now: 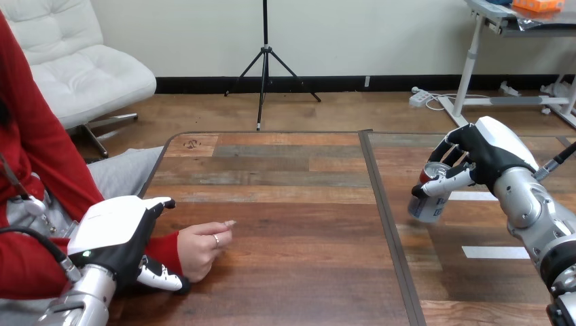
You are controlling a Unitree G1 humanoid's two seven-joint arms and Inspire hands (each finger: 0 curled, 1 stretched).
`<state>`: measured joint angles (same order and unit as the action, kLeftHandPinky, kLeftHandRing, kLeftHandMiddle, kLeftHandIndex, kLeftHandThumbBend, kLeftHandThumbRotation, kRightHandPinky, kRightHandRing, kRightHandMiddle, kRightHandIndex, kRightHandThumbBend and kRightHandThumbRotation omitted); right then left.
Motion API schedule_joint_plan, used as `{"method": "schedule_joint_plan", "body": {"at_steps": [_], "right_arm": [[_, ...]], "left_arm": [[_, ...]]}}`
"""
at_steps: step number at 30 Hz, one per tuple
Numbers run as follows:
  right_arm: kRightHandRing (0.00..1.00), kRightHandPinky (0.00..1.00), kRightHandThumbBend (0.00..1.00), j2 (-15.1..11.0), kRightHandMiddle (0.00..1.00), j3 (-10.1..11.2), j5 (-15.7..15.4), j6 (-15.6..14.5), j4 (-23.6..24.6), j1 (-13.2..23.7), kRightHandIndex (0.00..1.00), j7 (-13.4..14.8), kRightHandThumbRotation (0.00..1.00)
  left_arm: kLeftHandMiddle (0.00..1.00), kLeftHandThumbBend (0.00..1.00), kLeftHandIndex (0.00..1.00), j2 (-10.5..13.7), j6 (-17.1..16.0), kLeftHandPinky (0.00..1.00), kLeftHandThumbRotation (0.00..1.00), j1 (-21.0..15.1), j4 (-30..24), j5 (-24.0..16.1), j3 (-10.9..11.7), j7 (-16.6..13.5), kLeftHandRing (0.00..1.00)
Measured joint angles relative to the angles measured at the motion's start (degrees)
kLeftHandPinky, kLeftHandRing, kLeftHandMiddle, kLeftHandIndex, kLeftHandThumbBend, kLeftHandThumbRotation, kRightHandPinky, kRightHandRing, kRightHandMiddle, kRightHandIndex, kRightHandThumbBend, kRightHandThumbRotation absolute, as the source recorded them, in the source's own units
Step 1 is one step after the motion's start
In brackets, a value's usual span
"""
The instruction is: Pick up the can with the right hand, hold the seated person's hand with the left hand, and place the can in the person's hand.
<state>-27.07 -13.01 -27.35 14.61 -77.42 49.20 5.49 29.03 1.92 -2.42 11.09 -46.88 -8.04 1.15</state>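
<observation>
Can (429, 195) is in the head view at right, held in the air by the right hand (488, 157), clear of the table (285, 204). Can is tilted, with its top end up toward the palm and its bottom end lower and to the left. Body is pale with blue low down and red near the top rim. Right hand's fingers wrap over the top and far side of the can and the thumb crosses the near side, so the grasp is closed round it. Right arm (536, 217) comes in from the lower right edge, silver forearm angled up and left to the hand.

Can hangs over the right part of the table, just right of the dark seam (384, 204) that runs front to back across the wood. Two white tape strips (496, 252) lie on that same right part, one near the can's lower end, one nearer the camera, under the forearm.

Left hand (112, 231) is at lower left, back shell up, lying over the person's wrist (163, 248) where the red sleeve ends. Cannot tell whether it grips the wrist or just rests on it.

Person's hand (202, 248) sticks out to the right of the left hand, loosely curled, resting on the table. It is well apart from the can, on the other side of the seam.
</observation>
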Motion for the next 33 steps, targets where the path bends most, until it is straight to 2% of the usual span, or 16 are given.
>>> {"method": "schedule_joint_plan", "body": {"at_steps": [15,23,33], "right_arm": [[0.43,0.41,0.79,0.0,0.47,0.0,0.0,0.0,0.0,0.0,0.47,0.0,0.0],[0.43,0.4,0.79,0.0,0.48,0.0,0.06,0.01,0.0,0.0,0.47,0.0,0.0],[0.42,0.4,0.79,0.0,0.47,0.0,0.19,0.75,0.0,0.0,0.47,0.0,0.0]], "left_arm": [[0.81,0.96,0.74,0.29,0.35,0.76,0.04,-0.97,0.9,1.28,-0.28,0.17,0.8],[0.75,0.91,0.69,0.71,0.28,0.7,0.04,-1.43,1.28,1.86,-0.39,1.26,0.74],[0.67,0.89,0.64,1.46,0.25,0.58,0.03,-2.47,2.09,2.63,-0.56,2.88,0.63]]}}
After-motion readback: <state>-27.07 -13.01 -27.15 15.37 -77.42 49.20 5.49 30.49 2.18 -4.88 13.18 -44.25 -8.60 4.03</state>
